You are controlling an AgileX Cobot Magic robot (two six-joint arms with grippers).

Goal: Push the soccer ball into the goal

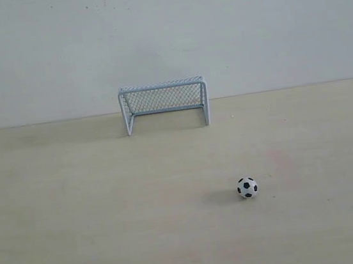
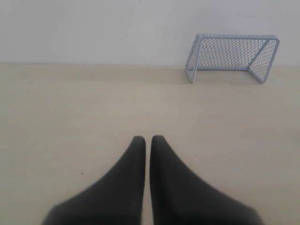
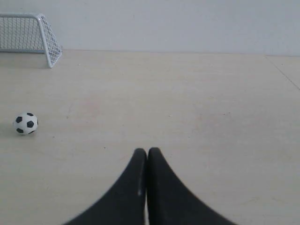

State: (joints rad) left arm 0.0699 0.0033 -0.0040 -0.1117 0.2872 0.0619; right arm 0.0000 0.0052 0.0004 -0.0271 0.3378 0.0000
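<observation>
Jaws of the left gripper [image 2: 148, 138] were closed to a hairline gap, holding nothing; that wrist view showed the goal [image 2: 232, 52], a pale tube frame with fine mesh. Right wrist view: the right gripper [image 3: 147, 151] had smooth black jaws pressed together, empty, well apart from the soccer ball [image 3: 26, 123]. Exterior view: the ball rested on the matt pale table [image 1: 79, 234], well short of the goal and offset right. Approach appeared not yet begun; the next move called for contact behind the ball, aimed diagonally at the goal mouth.
</observation>
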